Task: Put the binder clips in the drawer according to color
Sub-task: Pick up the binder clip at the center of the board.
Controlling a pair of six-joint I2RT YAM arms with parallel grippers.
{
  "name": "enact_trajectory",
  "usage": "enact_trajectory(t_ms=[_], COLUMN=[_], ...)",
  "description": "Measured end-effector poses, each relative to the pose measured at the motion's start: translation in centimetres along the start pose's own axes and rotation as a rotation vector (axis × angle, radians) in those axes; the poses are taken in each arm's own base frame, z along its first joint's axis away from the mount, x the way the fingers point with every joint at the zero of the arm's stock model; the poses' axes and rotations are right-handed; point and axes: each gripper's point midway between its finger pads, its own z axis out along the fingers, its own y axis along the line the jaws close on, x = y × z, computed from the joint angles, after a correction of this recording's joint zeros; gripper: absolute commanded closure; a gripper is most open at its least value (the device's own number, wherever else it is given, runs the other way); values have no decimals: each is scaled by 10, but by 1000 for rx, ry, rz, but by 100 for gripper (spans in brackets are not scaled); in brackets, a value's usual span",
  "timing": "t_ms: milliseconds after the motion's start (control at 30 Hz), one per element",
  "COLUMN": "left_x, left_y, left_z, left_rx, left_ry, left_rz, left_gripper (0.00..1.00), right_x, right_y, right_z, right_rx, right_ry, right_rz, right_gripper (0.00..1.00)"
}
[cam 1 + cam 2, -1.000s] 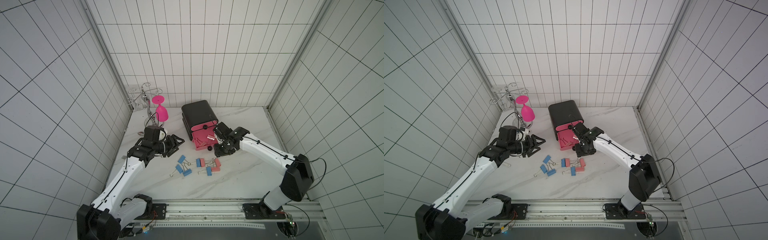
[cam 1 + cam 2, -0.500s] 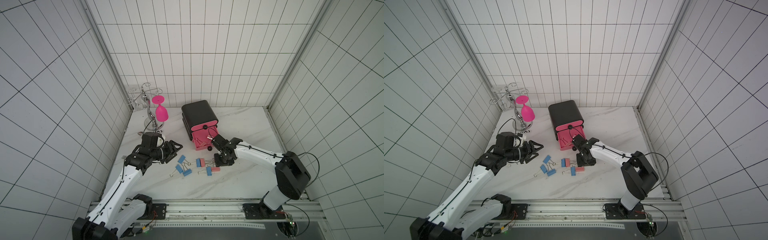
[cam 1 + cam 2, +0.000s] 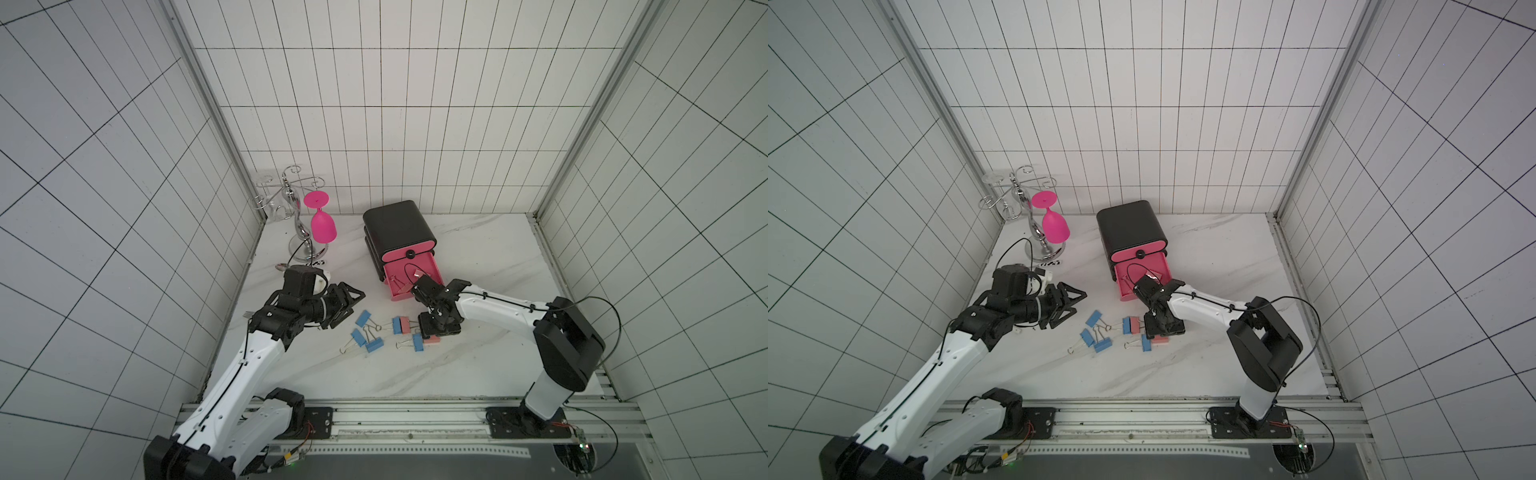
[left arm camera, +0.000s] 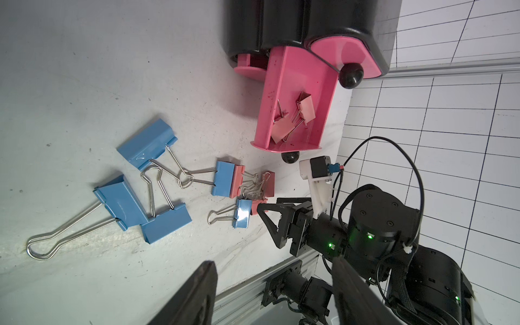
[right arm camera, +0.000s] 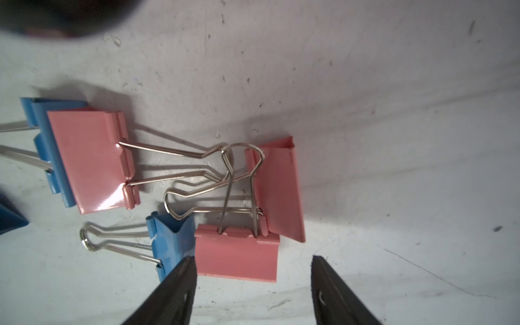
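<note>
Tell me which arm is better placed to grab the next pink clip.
Right. The right tool, open, hangs over a pink clip near the open drawer; the left tool hovers beside the blue clips, farther away.

Nothing in here can be read. The one thing that looks like print is a small patch of black marks [image 3: 312,262] lying flat on the table [image 3: 478,257], at the foot of the wire stand [image 3: 300,224] toward the back left corner. It shows in both top views [image 3: 1050,262] but is too small to make out. Seen close, the binder clips [image 5: 236,253] and the drawer [image 4: 289,73] show plain colour only.
</note>
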Motion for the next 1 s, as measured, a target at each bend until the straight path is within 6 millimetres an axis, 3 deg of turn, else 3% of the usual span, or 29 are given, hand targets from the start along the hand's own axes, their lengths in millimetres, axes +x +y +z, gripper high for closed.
enact_trajectory(t_ms=[800,1000], left_x=[2,4], left_y=[6,7], left_z=[-2,-5], left_rx=[-20,-22], left_ry=[7,6], left_rz=[7,8], left_gripper=[32,32], right_x=[7,8], right_y=[12,13], right_z=[15,16], right_rx=[35,35], right_ry=[41,40], right_rz=[-15,0], right_gripper=[32,38])
